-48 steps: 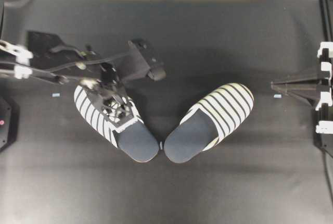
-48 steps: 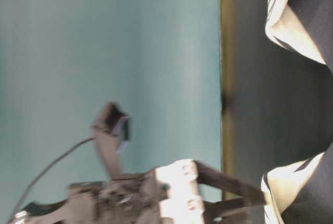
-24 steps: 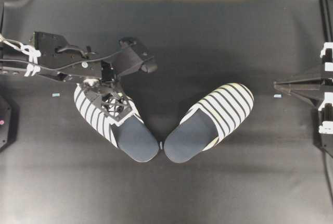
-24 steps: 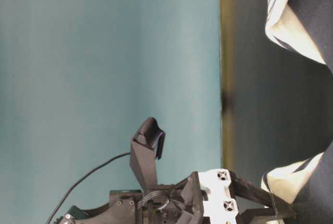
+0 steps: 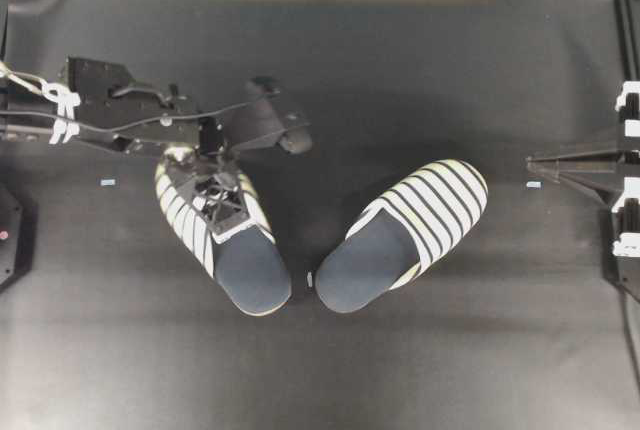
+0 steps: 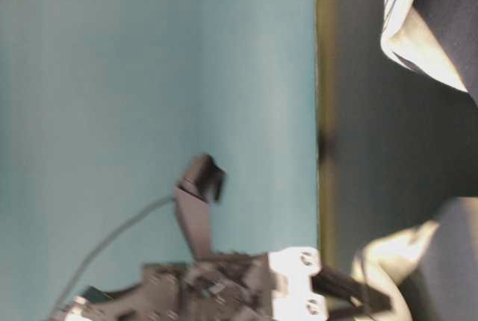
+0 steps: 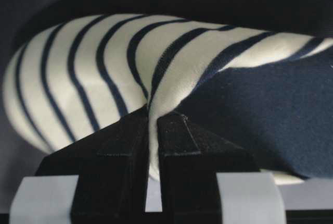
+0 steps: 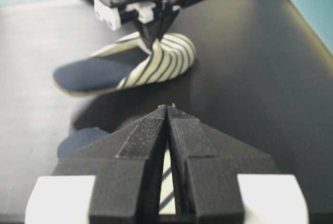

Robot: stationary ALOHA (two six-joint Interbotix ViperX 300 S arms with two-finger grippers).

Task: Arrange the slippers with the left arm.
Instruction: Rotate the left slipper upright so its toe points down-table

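Left gripper [image 5: 222, 212] pinches the left-edge slipper [image 5: 222, 235] by its upper (heel raised); right gripper [image 8: 167, 110] fully closed, empty.

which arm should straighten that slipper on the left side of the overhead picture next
Left. The left gripper is already pinched on the edge of the white, black-striped upper of that navy-insoled slipper. The right gripper is shut on nothing, parked at the table's right edge, beyond the matching second slipper.
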